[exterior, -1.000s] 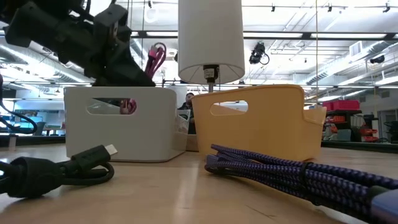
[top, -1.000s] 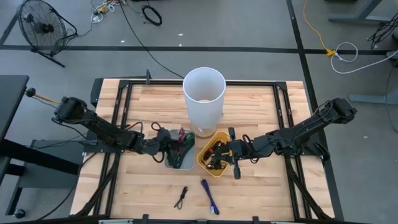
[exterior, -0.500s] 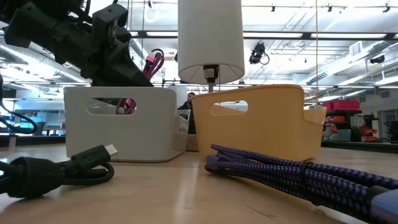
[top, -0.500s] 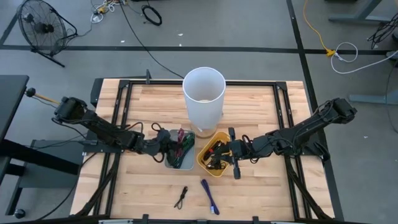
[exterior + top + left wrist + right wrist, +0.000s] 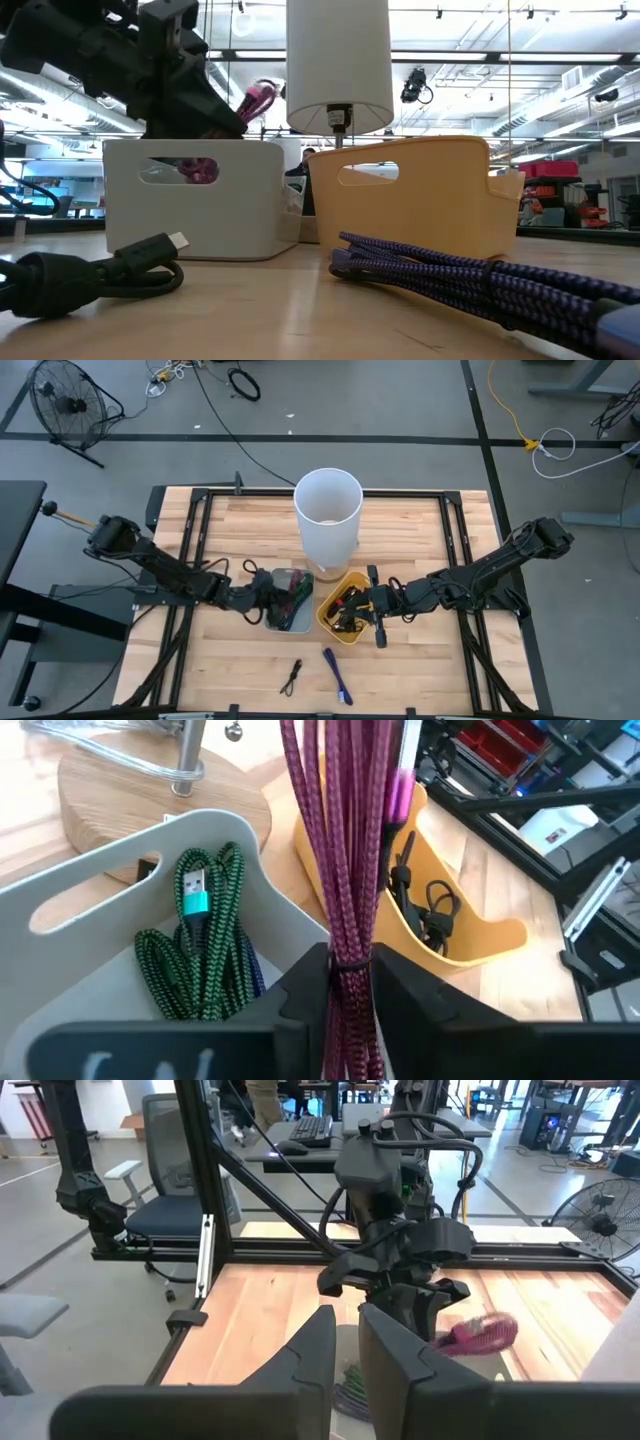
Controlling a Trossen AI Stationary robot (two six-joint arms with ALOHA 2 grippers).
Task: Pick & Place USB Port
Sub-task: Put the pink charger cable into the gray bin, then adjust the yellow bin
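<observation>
My left gripper [image 5: 268, 596] is over the white bin [image 5: 290, 612], starting to open on a magenta braided cable bundle [image 5: 345, 840]. That bundle shows above the bin's rim in the low view [image 5: 258, 97] and behind the left arm's gripper in the right wrist view [image 5: 478, 1334]. A green cable [image 5: 200, 935] lies inside the white bin. The yellow bin [image 5: 342, 622] beside it holds black cables [image 5: 432, 910]. My right gripper [image 5: 372, 606] waits at the yellow bin's right side, slightly open and holding nothing [image 5: 346, 1342]. My left gripper has the magenta bundle between its two fingers at the black tie [image 5: 345, 963] round its strands. The fingers come from the table's left, slanting down, and the bundle runs on ahead of them. It is lifted above the white bin, and a part [image 5: 195, 168] shows through the bin's handle slot.
A tall white cylinder [image 5: 328, 520] on a round wooden base [image 5: 150, 800] stands just behind both bins. A black cable [image 5: 292, 677] and a purple braided cable [image 5: 337, 675] lie on the table toward its near edge. Black frame rails [image 5: 190, 540] run along the table's sides.
My left gripper has shifted slightly over the white bin, now starting to open on the magenta bundle. The bundle's free end above the rim has swung and tipped over from standing upright, and the part seen through the handle slot has moved a little sideways.
</observation>
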